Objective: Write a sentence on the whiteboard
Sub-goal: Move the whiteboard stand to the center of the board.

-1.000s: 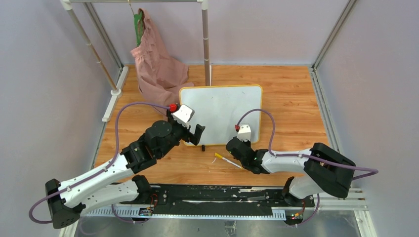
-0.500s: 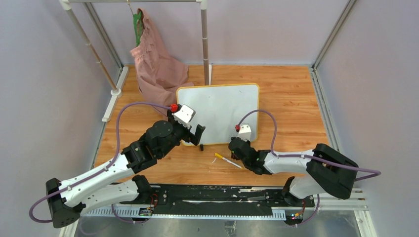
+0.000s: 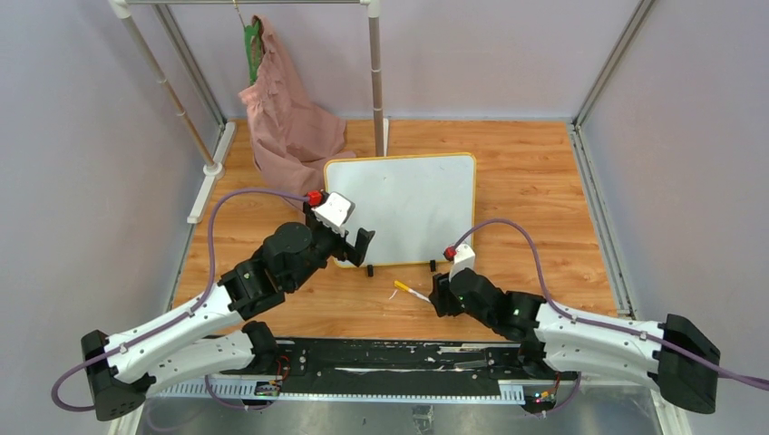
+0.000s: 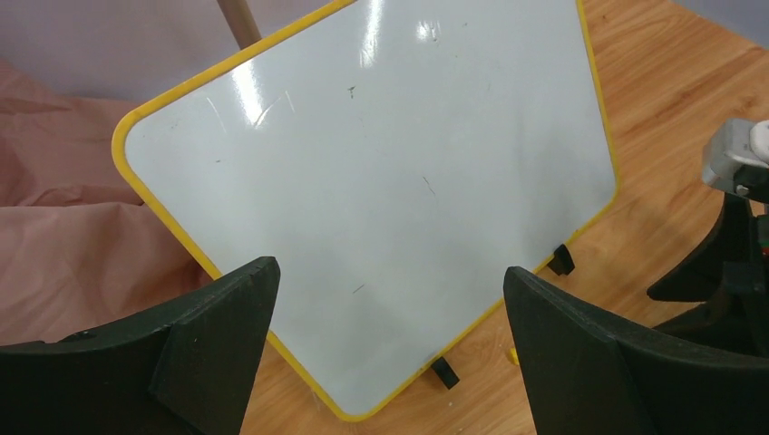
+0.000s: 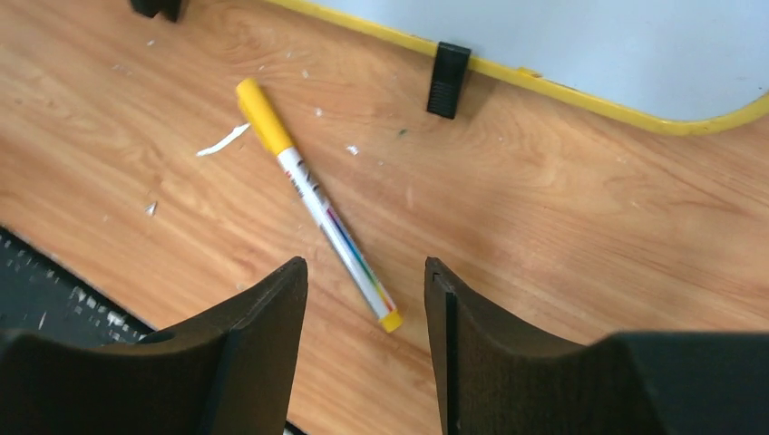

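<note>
The whiteboard [image 3: 403, 207] stands tilted on the wooden table, with a yellow frame and two small black feet. Its face [image 4: 381, 172] is blank apart from a few faint specks; no sentence shows. My left gripper [image 3: 352, 250] is open and empty at the board's near left corner, which lies between and beyond its fingers in the left wrist view [image 4: 390, 270]. A white marker with a yellow cap [image 3: 413, 292] lies on the table in front of the board. My right gripper [image 5: 365, 265] is open just over the marker's [image 5: 313, 199] rear end.
A pink garment [image 3: 283, 118] hangs from a rack [image 3: 376, 72] at the back left and touches the board's left side. White scraps [image 5: 222, 140] lie by the marker. A black rail [image 3: 408, 355] runs along the near edge. Walls close in on both sides.
My right gripper has drawn back from the board's near right corner toward the near edge and now hovers over the marker. The board shifted slightly left. The left arm barely moved.
</note>
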Available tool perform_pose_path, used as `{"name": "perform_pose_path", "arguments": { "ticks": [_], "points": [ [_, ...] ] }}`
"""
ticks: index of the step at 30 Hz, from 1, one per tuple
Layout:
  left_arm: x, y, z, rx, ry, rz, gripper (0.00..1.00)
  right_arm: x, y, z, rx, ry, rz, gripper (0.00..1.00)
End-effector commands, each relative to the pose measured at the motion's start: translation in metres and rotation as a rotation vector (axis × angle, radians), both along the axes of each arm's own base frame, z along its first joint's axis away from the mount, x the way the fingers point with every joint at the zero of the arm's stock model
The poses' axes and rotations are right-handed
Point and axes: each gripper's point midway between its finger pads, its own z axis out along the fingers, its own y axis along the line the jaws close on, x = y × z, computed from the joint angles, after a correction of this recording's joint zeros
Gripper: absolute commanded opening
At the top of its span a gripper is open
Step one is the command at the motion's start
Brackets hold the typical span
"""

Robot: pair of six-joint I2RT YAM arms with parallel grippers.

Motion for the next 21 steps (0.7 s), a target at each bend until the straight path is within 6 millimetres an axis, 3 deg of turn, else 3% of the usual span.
{"name": "perform_pose_path", "arguments": {
  "ticks": [1,14,21],
  "points": [
    [-0.002,0.004,0.015,-0.027,-0.053,0.002,1.00,-0.022,-0.009,-0.001,-0.094,0.020,0.159,0.55],
    [-0.005,0.005,0.018,-0.039,-0.060,-0.008,1.00,-0.018,0.005,-0.022,-0.246,0.070,0.218,0.59],
    [-0.006,0.008,0.022,-0.045,-0.071,-0.002,1.00,-0.023,0.008,-0.031,-0.287,0.100,0.234,0.41]
  ]
}}
